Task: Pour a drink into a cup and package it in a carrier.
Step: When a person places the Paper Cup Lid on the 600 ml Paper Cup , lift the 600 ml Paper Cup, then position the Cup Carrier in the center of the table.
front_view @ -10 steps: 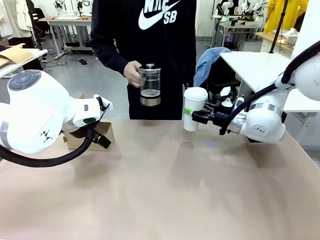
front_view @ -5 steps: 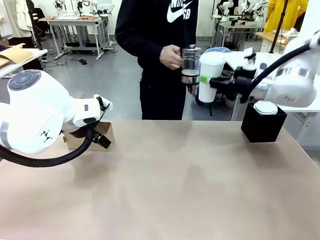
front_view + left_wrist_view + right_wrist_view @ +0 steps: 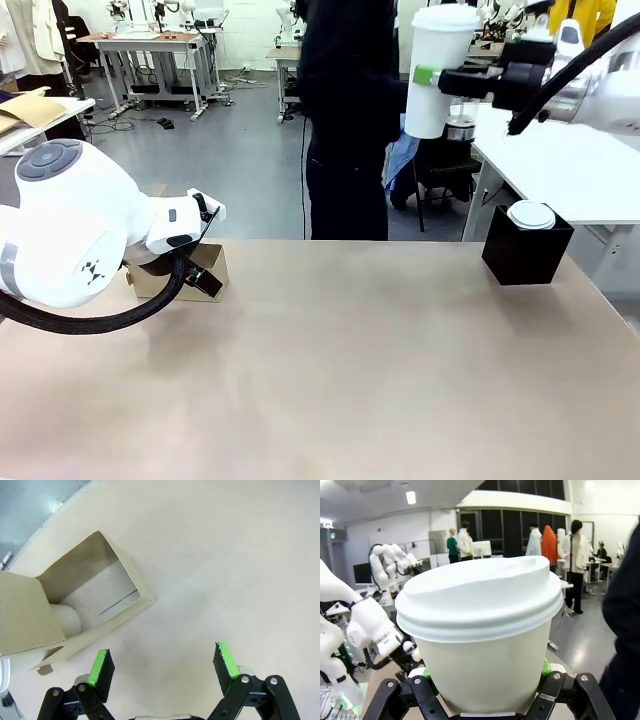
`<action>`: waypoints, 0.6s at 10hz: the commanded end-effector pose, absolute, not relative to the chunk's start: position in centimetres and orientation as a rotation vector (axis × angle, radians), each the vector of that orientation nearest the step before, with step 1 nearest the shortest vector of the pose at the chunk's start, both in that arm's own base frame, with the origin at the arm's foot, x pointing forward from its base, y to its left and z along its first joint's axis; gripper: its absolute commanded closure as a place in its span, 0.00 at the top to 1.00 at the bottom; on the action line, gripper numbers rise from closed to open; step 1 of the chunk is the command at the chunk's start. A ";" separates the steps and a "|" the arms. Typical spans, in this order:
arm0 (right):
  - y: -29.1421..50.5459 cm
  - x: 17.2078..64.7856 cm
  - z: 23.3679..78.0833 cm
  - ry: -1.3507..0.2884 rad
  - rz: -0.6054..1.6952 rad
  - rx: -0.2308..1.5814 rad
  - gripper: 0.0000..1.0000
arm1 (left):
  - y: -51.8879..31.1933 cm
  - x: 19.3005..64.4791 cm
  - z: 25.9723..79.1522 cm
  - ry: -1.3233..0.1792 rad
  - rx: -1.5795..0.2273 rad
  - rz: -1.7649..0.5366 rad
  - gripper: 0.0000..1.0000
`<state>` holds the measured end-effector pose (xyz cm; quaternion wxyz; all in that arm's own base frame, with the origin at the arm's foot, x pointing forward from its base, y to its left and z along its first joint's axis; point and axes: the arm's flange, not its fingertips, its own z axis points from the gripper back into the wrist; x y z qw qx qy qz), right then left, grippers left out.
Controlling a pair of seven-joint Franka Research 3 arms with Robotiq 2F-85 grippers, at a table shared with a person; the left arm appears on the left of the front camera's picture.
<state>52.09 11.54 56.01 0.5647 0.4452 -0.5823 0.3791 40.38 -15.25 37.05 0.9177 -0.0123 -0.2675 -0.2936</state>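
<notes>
The cup (image 3: 438, 72) is a tall white paper one that tapers downward and is capped with a smooth domed plastic lid (image 3: 480, 597). It is held upright high in the air, past the tabletop's far edge toward the far right corner. The right jaws are clamped on its sides around the middle of its body, and a green pad (image 3: 546, 667) presses into the matte paper on either side. Behind it stands a person (image 3: 345, 120) in dark clothing. On the tabletop (image 3: 350, 370), a plain surface of pale brown, a black cube-shaped box (image 3: 525, 255) sits at the far right corner with a round white top (image 3: 531, 214) showing on its upper face. Near the left edge, toward the far side, sits the carrier (image 3: 212, 262), made of raw brown cardboard with creased flaps and thin straight walls (image 3: 25, 612). In the left wrist view one of its compartments gapes open, and a pale rounded shape lies inside it — I cannot tell what it is. The bulky, glossy white left arm (image 3: 70, 235) is in front of the carrier. The left jaws are wide apart with nothing between them, and their green pads (image 3: 225, 659) hang over bare tabletop just beside the cardboard without touching it.
</notes>
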 end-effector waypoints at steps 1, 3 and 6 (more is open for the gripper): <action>11.5 50.8 55.9 -1.338 0.870 1.067 0.80 | -15.2 40.4 37.0 -0.550 -0.027 -0.602 1.00; 11.5 52.1 56.0 -1.370 0.892 1.047 0.80 | -15.2 40.4 37.0 -0.550 -0.027 -0.602 1.00; 11.5 52.1 56.0 -1.370 0.892 1.047 0.80 | -15.2 40.4 37.0 -0.550 -0.027 -0.602 1.00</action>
